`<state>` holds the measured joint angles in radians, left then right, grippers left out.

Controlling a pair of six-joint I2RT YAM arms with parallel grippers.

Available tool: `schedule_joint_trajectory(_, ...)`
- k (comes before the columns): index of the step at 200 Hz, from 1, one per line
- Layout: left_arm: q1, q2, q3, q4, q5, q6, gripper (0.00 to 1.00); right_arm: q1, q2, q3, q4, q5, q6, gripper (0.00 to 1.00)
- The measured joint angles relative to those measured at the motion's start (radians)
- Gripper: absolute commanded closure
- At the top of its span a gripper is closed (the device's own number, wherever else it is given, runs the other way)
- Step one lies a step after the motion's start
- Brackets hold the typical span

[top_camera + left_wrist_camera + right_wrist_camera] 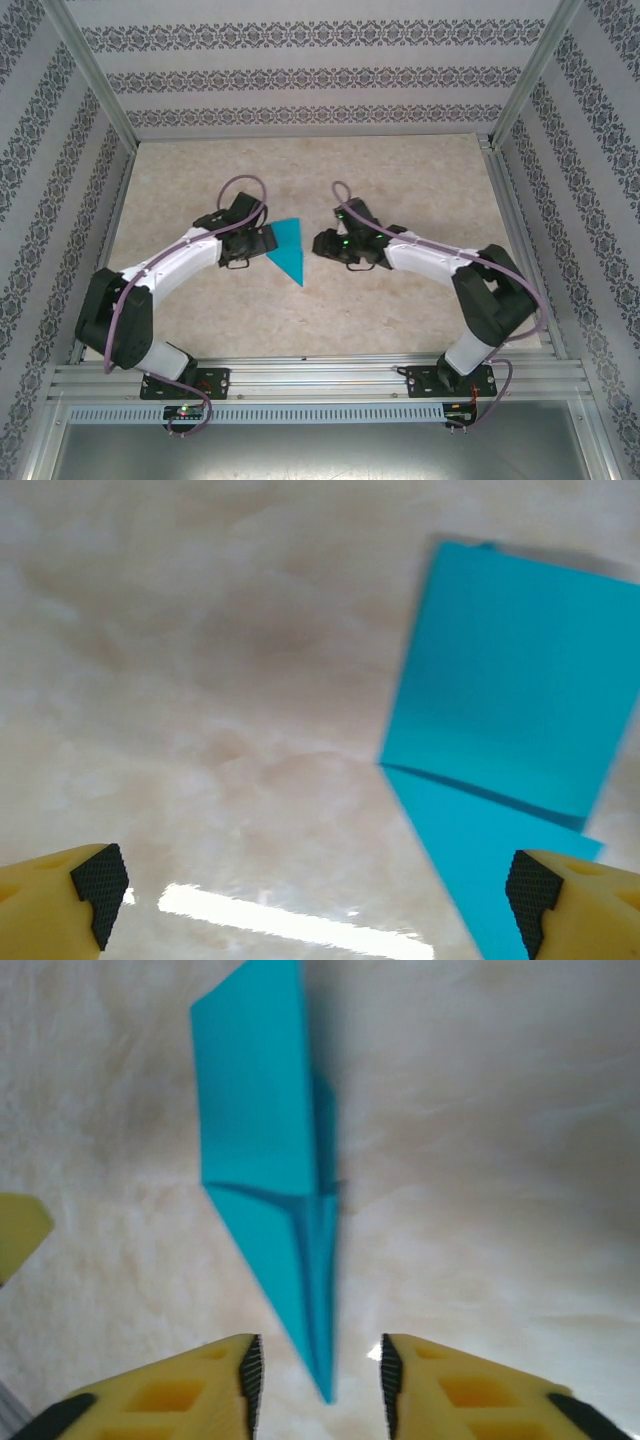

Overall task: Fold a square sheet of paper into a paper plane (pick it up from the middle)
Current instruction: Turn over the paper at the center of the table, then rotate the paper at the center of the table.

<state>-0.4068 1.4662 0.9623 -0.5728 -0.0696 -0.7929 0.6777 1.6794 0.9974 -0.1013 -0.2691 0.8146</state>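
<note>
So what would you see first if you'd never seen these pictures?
The bright teal paper plane, lying in the middle of the pale table, nose toward the near edge. Then the left gripper and right gripper, the left wide open and the right partly open, facing it from either side.

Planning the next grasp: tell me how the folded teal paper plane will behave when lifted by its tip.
Probably very light: the paper plane is thin folded paper lying on the table. Likely stiffer along its layered creases, though a wing may flop. The narrow tip, clear of the right gripper's fingers, could crumple if pinched hard.
</note>
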Motion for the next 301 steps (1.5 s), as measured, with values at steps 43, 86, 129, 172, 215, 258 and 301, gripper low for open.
schedule_joint_trajectory(43, 0.061, -0.061, -0.12, 0.039, 0.064, -0.043, 0.0, 0.123, 0.167, 0.173, -0.018, 0.0, -0.002, 0.73)
schedule_joint_trajectory(86, 0.069, -0.074, -0.122, 0.061, 0.077, -0.047, 0.0, 0.131, 0.301, 0.289, -0.098, 0.005, -0.05, 0.72)
schedule_joint_trajectory(129, 0.069, -0.068, -0.121, 0.087, 0.12, -0.045, 0.0, 0.114, 0.344, 0.323, -0.221, 0.011, -0.196, 0.72)
schedule_joint_trajectory(172, 0.069, -0.033, -0.116, 0.145, 0.202, -0.032, 0.0, 0.049, 0.327, 0.306, -0.313, -0.044, -0.444, 0.69)
schedule_joint_trajectory(215, 0.069, -0.027, -0.117, 0.208, 0.268, -0.023, 0.0, -0.002, 0.245, 0.225, -0.392, -0.066, -0.611, 0.66)
schedule_joint_trajectory(258, 0.066, -0.027, -0.126, 0.256, 0.315, -0.023, 0.0, -0.016, 0.107, 0.161, -0.319, -0.062, -0.456, 0.71)
schedule_joint_trajectory(301, 0.045, 0.0, -0.134, 0.294, 0.351, -0.034, 0.0, -0.063, 0.035, 0.091, -0.158, -0.021, -0.214, 0.68)
